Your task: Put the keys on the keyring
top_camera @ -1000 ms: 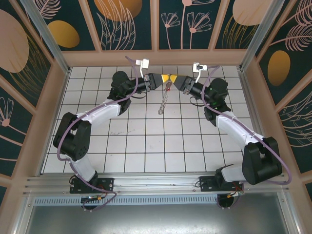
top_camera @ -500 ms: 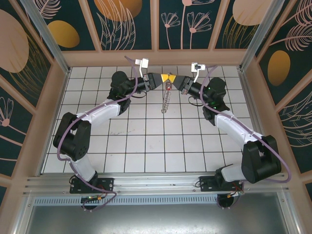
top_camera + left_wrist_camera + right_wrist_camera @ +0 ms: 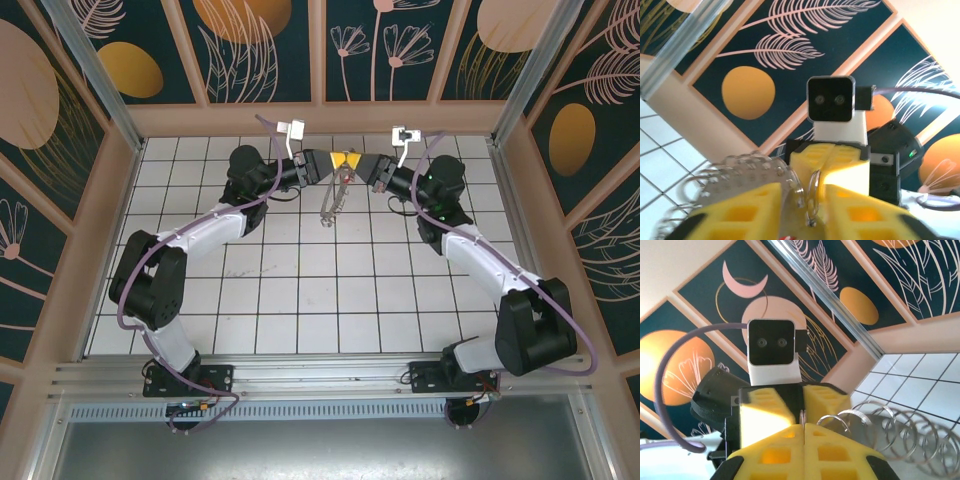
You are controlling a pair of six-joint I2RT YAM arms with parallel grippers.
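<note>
The keyring [image 3: 333, 203] is a chain of silvery rings hanging from the two grippers, which meet tip to tip above the far middle of the table. Its rings [image 3: 735, 175] fan out left of my left gripper [image 3: 802, 197], whose yellow jaws stand apart with one thin ring loose in the gap. My right gripper [image 3: 804, 429] is shut on a thin ring, with more of the keyring [image 3: 890, 432] trailing to its right. A small red-brown spot, the keys [image 3: 345, 184], sits near the chain's top; a red bit [image 3: 782, 236] shows at the bottom edge.
The white tiled table [image 3: 300, 300] is walled by a beige frame [image 3: 320, 120] close behind the grippers. Both arms reach inward from the near corners, the left gripper [image 3: 333, 163] and the right gripper [image 3: 358, 164] facing each other.
My left gripper's jaws have come apart. The hanging chain has swung, its lower end now further left. The right gripper has just closed.
</note>
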